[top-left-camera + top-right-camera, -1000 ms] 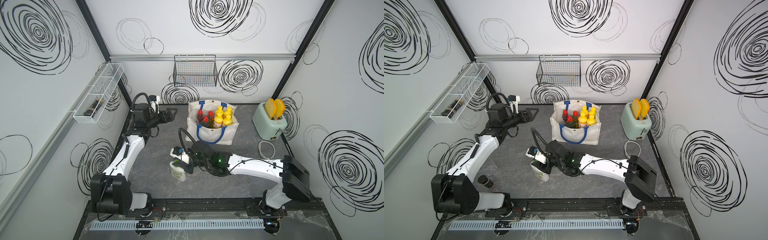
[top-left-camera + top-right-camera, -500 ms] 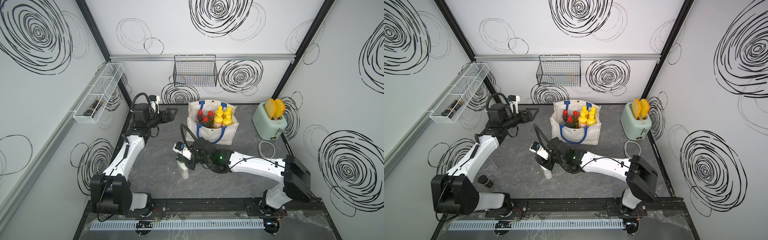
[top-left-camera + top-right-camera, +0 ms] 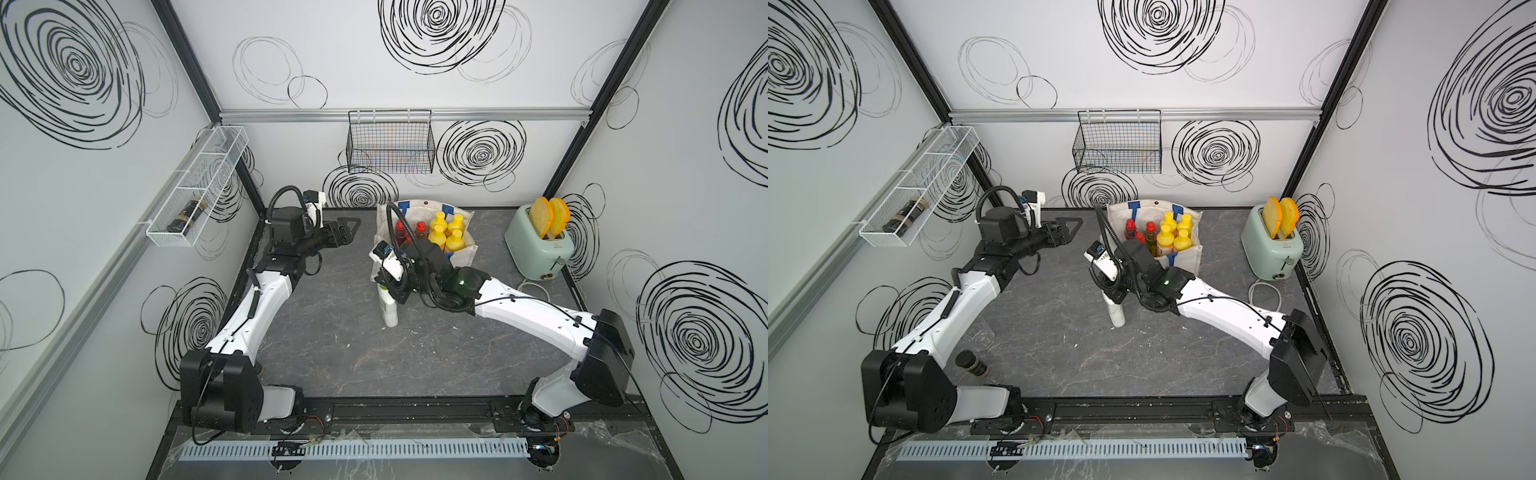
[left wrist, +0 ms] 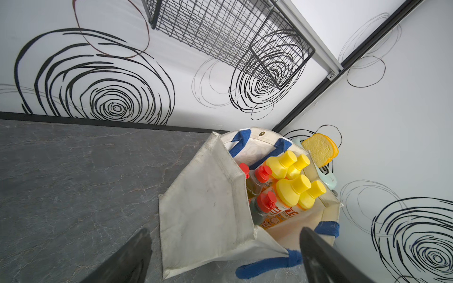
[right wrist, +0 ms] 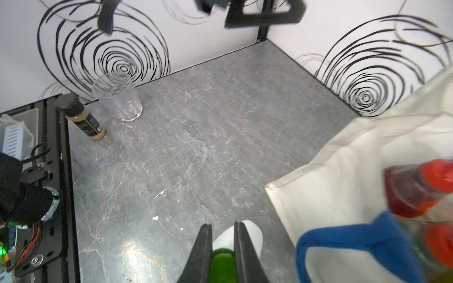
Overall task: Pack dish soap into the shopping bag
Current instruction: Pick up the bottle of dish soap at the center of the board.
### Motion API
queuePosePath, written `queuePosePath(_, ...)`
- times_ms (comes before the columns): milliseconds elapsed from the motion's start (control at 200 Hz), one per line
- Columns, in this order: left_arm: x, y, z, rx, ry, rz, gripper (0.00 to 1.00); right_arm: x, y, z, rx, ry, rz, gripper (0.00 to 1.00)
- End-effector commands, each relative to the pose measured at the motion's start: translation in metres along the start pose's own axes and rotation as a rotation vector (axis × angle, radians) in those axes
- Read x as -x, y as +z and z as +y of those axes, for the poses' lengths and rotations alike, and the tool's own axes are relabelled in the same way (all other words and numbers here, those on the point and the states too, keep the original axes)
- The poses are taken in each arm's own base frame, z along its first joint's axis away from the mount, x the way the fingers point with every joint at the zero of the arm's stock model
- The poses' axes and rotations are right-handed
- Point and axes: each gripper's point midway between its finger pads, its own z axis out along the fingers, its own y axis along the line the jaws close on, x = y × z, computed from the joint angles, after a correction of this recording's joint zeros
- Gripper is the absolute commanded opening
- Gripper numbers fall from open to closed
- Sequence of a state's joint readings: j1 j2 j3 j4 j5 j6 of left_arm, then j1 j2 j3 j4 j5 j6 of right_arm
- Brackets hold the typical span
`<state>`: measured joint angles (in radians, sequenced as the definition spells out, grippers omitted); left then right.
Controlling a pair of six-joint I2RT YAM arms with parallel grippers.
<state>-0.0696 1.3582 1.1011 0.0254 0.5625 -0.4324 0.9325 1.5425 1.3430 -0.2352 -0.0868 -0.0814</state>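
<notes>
Just beside shopping bag [image 4: 208,208], right gripper [image 5: 221,227] clamped on green cap [image 5: 221,264] of white soap bottle [image 3: 388,309]; bottle likely light, stiff, slick; cap grip suits; left gripper [image 3: 347,232] spread wide, empty.

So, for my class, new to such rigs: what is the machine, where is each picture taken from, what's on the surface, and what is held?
Two robot arms, each ending in a pincer. Two pictures look down from overhead; two are taken from the wrists. On the table stand a shopping bag holding yellow-capped bottles and red-capped bottles, a toaster, a clear cup and a small dark-capped bottle. The right pincer is shut on the green cap of a white bottle, upright beside the bag. The left pincer is open and empty.
</notes>
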Motion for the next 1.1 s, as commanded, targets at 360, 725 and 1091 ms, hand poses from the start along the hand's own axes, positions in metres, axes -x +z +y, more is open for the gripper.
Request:
queuePosePath(360,-0.006,0.008,-0.031,-0.073,0.071,0.009,0.96,0.143,-0.085,-0.071,-0.205,-0.01,-0.273,0.0)
queuePosePath(725,-0.011,0.01,-0.041,-0.081,0.093,0.024,0.96,0.2,-0.12,-0.124,-0.341,-0.007,-0.393,0.0)
queuePosePath(1091,-0.017,0.013,-0.049,-0.099,0.102,0.041,0.96,0.216,-0.121,-0.173,-0.383,0.002,-0.456,0.0)
